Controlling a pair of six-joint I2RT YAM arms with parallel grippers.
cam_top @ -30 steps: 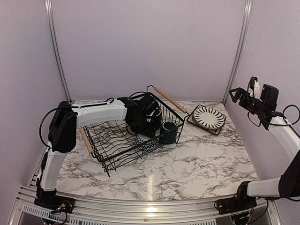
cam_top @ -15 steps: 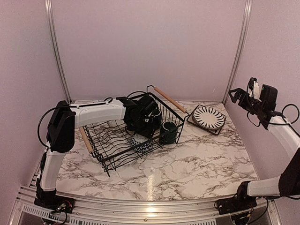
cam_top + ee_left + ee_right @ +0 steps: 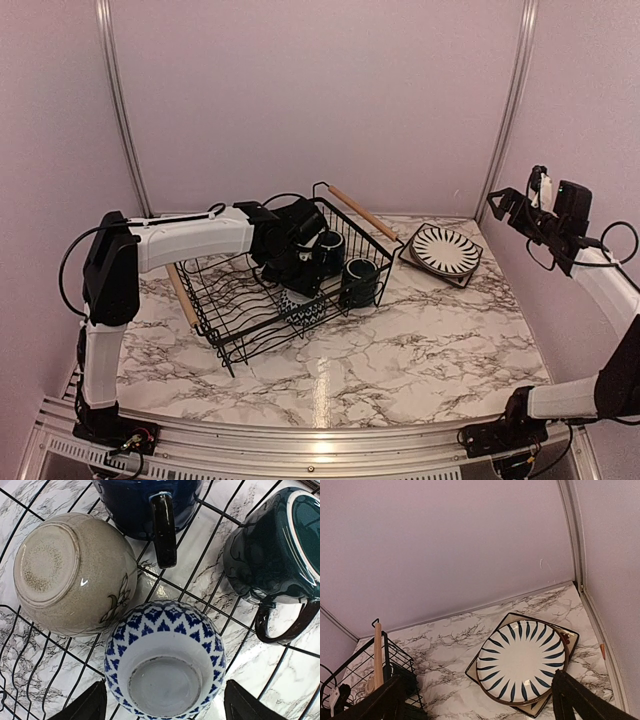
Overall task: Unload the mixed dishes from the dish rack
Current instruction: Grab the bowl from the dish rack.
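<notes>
The black wire dish rack point(image 3: 232, 322) with wooden handles stands mid-table. My left gripper point(image 3: 296, 270) reaches into it, open; in the left wrist view point(image 3: 165, 711) its fingertips point(image 3: 85, 707) straddle an upturned blue-and-white patterned bowl point(image 3: 165, 662) without touching it. An upturned cream bowl point(image 3: 70, 575), a navy mug point(image 3: 150, 505) and a dark teal mug point(image 3: 275, 555) lie beside it. The striped round plate point(image 3: 446, 250) lies on a square plate point(image 3: 570, 635) on the table to the right. My right gripper point(image 3: 510, 205) is open and empty, raised high at the far right; its wrist view point(image 3: 480, 705) looks down on the striped plate point(image 3: 522, 660).
The rack sits at an angle, its far wooden handle point(image 3: 362, 211) near the plates and its near handle point(image 3: 182, 298) on the left. Its corner shows in the right wrist view point(image 3: 370, 675). Marble table point(image 3: 400, 350) lies in front; walls enclose the back and sides.
My left arm has drawn back and to the left inside the rack, uncovering more of the navy mug. The right arm has barely moved.
</notes>
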